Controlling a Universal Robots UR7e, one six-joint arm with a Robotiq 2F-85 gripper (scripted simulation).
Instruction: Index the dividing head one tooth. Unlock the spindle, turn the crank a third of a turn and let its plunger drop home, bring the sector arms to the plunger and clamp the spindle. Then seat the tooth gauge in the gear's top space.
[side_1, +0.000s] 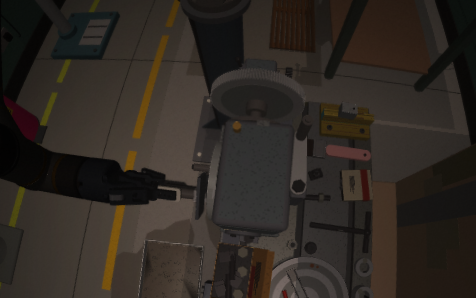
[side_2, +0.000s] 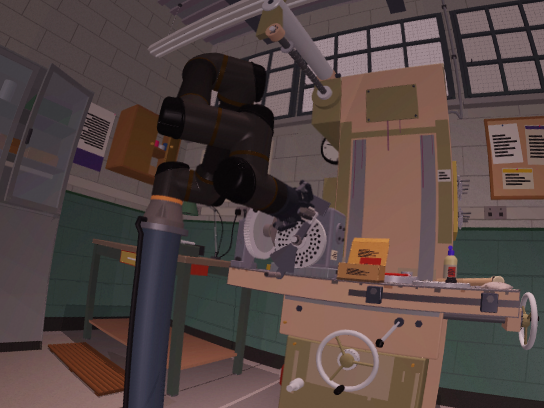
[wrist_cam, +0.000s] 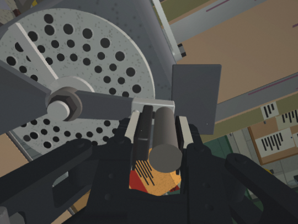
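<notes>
The dividing head sits on the mill table, its grey body behind a round index plate full of holes. The crank arm runs from the hub nut out to a grey cylindrical handle. I hold that crank handle in my closed gripper, at the left side of the head. A pale sector arm lies across the plate, up and left of the hub. The toothed gear sits at the far end of the head. The pink tooth gauge lies on the table to the right.
The mill column rises behind the head. A yellow block, a red-and-white box and a T-handle wrench lie on the table at right. A round plate and an orange box sit at the near end.
</notes>
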